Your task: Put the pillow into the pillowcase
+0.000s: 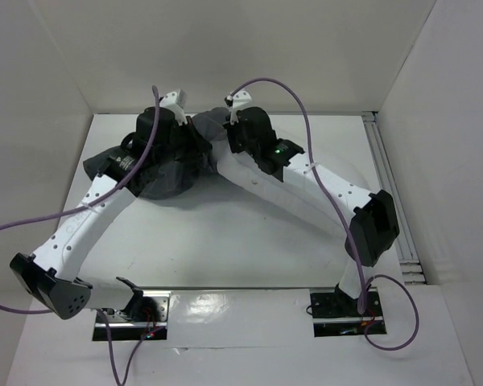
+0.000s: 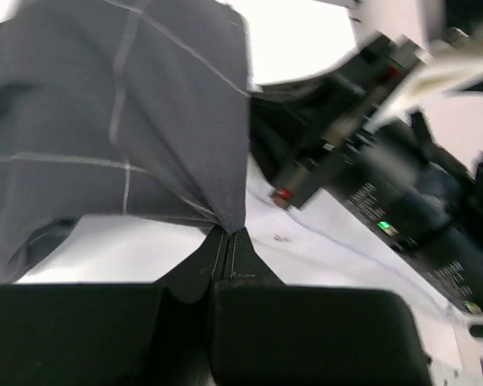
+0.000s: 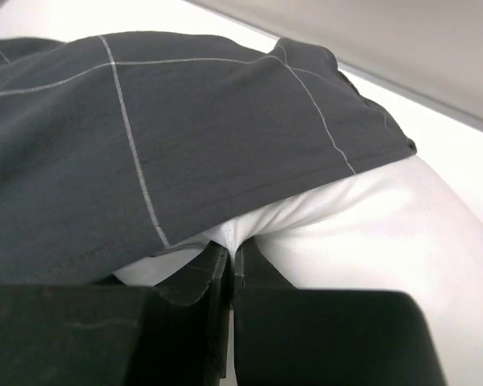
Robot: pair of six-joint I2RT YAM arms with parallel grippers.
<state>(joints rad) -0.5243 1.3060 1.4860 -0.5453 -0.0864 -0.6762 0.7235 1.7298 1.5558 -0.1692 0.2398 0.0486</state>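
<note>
left gripper (image 2: 228,241) pinched tight on a hem corner of the pillowcase (image 2: 105,121), the cloth drawn to its tips; right gripper (image 3: 233,256) closed too, tips meeting on a pucker of the white pillow (image 3: 370,225) just under the case's edge; case draped over the pillow, at the far side of the table (image 1: 225,233).

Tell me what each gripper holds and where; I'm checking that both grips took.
Left gripper pinches a fold of the pillowcase. Right gripper seems to pinch the pillow just under the pillowcase hem.
</note>
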